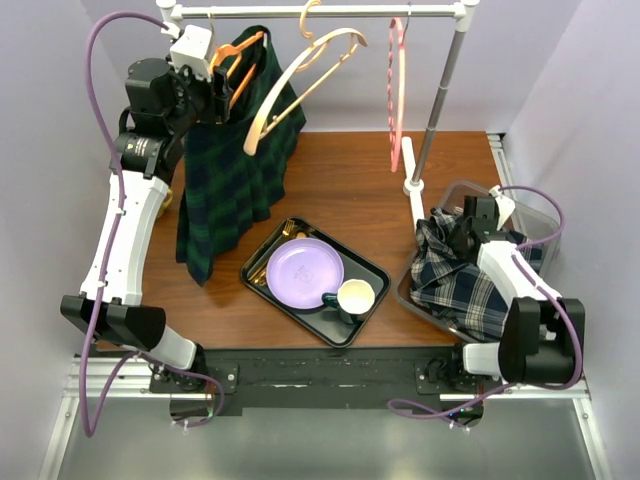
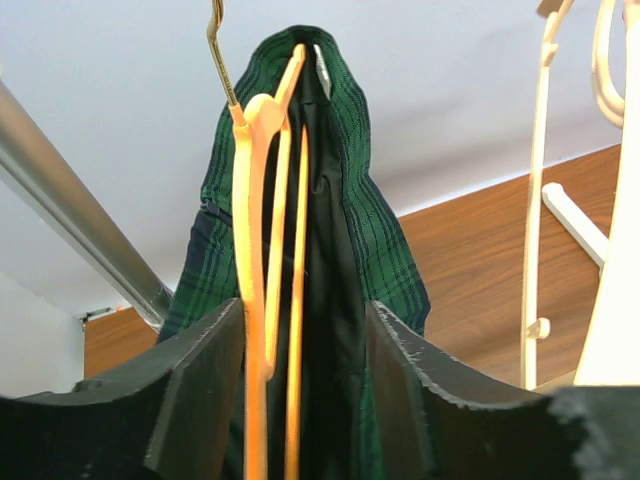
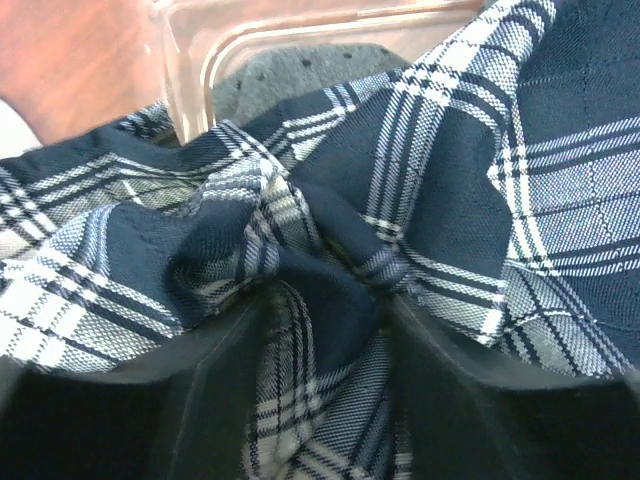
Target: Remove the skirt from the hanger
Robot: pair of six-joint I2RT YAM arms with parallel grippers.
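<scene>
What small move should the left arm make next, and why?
Probably close the left gripper on the orange hanger. Its open fingers already straddle the hanger and the green plaid skirt, which still hangs from the rail.

Right hand (image 3: 320, 330) fingertips buried in plaid cloth (image 3: 330, 230) — grip unclear; bin (image 3: 200, 60) mostly covered.

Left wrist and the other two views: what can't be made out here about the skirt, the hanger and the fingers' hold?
- Left wrist: whether the fingers touch the orange hanger or green plaid skirt; their tips are in view, but their depth is unclear.
- Top external: the skirt's attachment to the hanger; the left gripper covers it.
- Right wrist: the fingertips of the right gripper; folds of blue plaid cloth bury them.
- Top external: the clear bin contents; the right arm blocks it.
</scene>
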